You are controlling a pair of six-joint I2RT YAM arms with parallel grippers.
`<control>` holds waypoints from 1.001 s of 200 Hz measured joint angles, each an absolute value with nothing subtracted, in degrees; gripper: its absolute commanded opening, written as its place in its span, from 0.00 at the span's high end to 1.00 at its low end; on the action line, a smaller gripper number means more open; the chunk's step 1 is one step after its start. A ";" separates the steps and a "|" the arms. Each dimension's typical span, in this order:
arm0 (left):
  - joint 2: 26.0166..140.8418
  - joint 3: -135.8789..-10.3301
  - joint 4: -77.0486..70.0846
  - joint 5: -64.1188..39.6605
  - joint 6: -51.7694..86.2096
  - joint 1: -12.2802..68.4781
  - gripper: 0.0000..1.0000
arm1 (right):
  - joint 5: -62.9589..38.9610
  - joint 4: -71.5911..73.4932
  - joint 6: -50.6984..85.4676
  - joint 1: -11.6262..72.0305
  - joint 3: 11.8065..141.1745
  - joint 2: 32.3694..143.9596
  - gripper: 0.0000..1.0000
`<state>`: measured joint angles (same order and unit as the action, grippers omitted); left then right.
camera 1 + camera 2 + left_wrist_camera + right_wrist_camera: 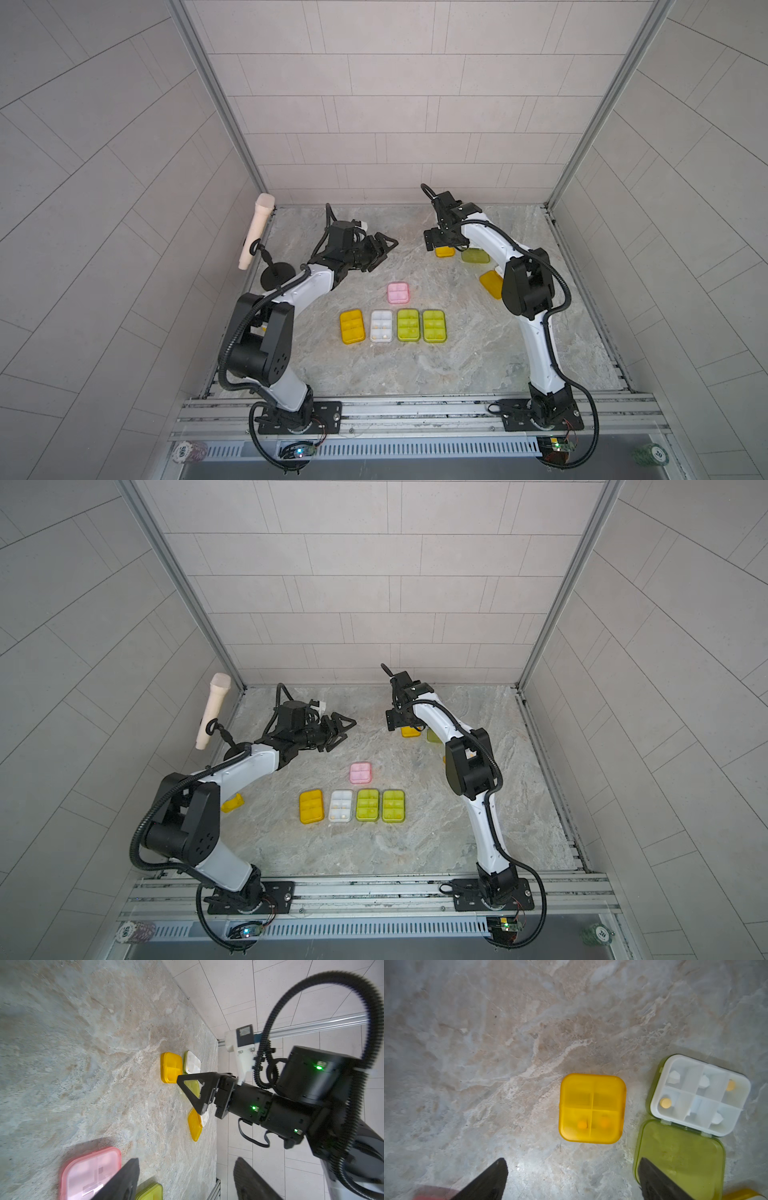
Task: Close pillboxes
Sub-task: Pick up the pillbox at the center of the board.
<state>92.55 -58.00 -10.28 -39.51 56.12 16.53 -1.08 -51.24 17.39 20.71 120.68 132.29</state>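
In both top views we take the shut pink-lidded rounded plastic pillbox (398,292) (360,771) as our marker, lying midway across the grey marbled tabletop (457,365). Just in front of it, toward the arm bases, 4 shut boxes sit in a row with slim gaps: the orange-lidded pillbox (352,326), the clear-lidded white pillbox (381,326), the inner yellow-green pillbox (408,325) and the end yellow-green pillbox (434,326). Beyond that row the stone runs bare to the front aluminium rail (415,405).

Back and right of the pink box, the right gripper (434,245) hangs beside the small square orange pillbox (444,251). The open yellow-green pillbox (475,255) lies just past it. The third orange pillbox (491,284) is half hidden by the right arm. Back and left of the pink box, the left gripper (384,251) hovers over bare stone, clear of the back wall.

In the left wrist view the pink box (89,1174) is cut off by the bottom edge. The left gripper (187,1163) has its jaws moderately apart, with nothing between them. Farther off, the right gripper (181,1081) hangs above the open box's lid.

In the right wrist view the right gripper (572,1160) is spread wide and empty. The small square orange pillbox (592,1108) lies shut ahead of the fingers, touching neither. We see bare stone on 3 of its sides. On the 4th side, across a slim gap, lie the open box's white tray (699,1095) and flat lid (679,1157).
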 measured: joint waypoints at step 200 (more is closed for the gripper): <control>92.55 -57.82 -11.33 -40.51 57.06 16.91 0.24 | -2.92 -57.69 15.33 17.91 135.52 145.73 0.07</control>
<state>92.55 -57.82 -11.33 -40.51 57.06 16.91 -2.92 -57.69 15.33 17.91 135.52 145.73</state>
